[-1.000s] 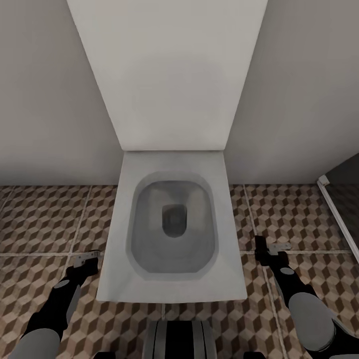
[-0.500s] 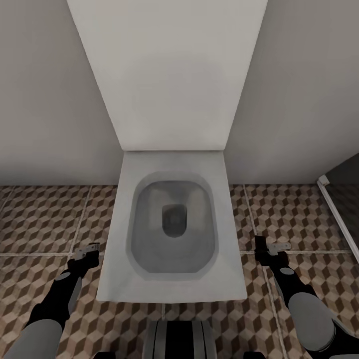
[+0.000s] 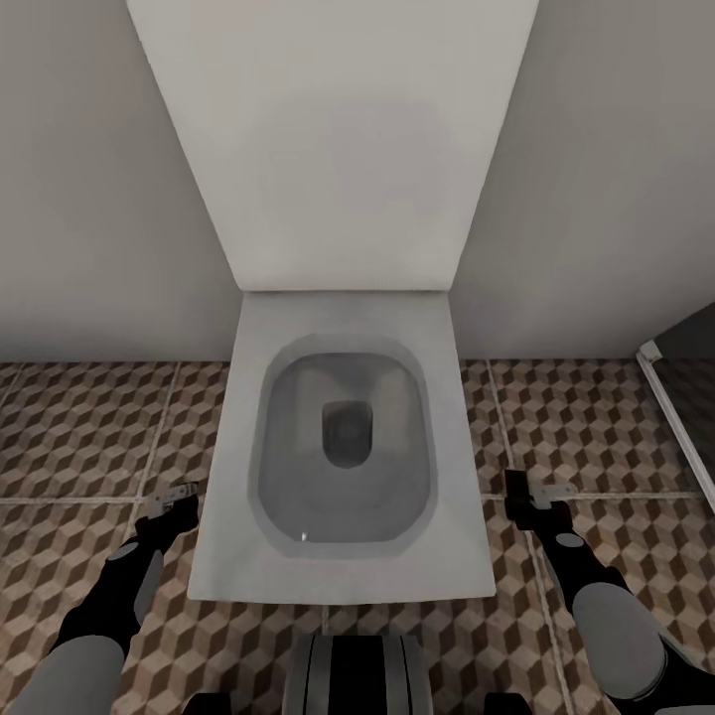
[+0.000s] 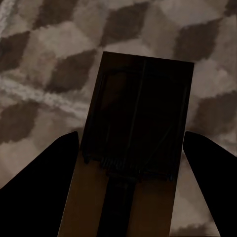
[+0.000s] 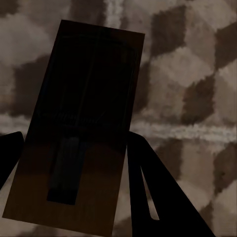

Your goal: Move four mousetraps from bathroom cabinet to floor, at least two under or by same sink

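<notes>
white toilet [image 3: 343,437] | grey walls [image 3: 89,199]; cube-patterned floor tiles [image 3: 79,427]

Nothing to read here: no lettering, label, brand or number on the toilet [image 3: 343,437], the patterned floor tiles [image 3: 79,427] or either dark board.

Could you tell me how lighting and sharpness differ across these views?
Head view: even, soft light, toilet crisp. Left wrist view: mousetrap dark, tiles behind blurry. Right wrist view: mousetrap in deep shadow, floor soft and pixelated.
</notes>
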Tool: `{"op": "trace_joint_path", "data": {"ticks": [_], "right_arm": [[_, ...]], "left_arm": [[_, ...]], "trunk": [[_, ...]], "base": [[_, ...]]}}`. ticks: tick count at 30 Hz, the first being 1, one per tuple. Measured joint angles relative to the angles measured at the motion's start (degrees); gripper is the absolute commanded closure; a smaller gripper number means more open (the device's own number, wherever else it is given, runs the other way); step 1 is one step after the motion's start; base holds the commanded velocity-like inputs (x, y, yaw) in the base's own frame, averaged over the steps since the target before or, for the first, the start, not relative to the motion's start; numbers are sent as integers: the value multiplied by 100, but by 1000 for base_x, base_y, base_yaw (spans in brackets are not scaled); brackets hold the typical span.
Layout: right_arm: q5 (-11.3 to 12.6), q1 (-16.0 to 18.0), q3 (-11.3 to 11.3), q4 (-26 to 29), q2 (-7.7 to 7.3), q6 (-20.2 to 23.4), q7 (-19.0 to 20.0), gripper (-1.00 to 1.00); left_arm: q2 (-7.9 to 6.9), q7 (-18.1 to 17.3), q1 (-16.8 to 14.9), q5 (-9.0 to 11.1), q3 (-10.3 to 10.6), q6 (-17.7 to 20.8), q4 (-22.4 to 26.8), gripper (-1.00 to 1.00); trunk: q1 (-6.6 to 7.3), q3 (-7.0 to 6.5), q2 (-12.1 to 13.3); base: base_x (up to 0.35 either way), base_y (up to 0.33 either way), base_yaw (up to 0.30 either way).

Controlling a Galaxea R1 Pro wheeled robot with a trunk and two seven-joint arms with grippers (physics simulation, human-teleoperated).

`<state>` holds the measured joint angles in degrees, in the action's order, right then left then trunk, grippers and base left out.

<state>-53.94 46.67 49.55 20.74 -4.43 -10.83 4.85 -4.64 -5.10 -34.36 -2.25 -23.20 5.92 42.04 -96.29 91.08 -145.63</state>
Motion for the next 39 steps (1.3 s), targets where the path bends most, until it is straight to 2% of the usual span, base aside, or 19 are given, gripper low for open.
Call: {"op": "trace_joint_path", "data": {"ticks": [24, 27, 32, 36, 39], "right_arm": [[3, 0, -9, -1, 4, -8, 24, 100], [3, 0, -9, -1, 4, -9, 152, 100], [3, 0, 17, -1, -4, -12, 674, 100], [2, 0, 18, -1, -5, -12, 757, 100], [4, 0, 18, -1, -5, -12, 769, 100]], "left_arm": [[44, 0, 0, -4, 17, -3, -5, 100], [54, 0, 0, -4, 20, -3, -6, 100], [75, 0, 0, -4, 26, -3, -11, 100], [77, 0, 0, -4, 26, -3, -12, 100], [78, 0, 0, -4, 28, -3, -12, 100]], "trunk": [[0, 1, 0], [0, 1, 0], [0, 1, 0], [-10, 89, -5], [-10, 89, -6]], "base": [[0, 0, 0], [0, 0, 0], [0, 0, 0], [0, 0, 0], [0, 0, 0]]}}
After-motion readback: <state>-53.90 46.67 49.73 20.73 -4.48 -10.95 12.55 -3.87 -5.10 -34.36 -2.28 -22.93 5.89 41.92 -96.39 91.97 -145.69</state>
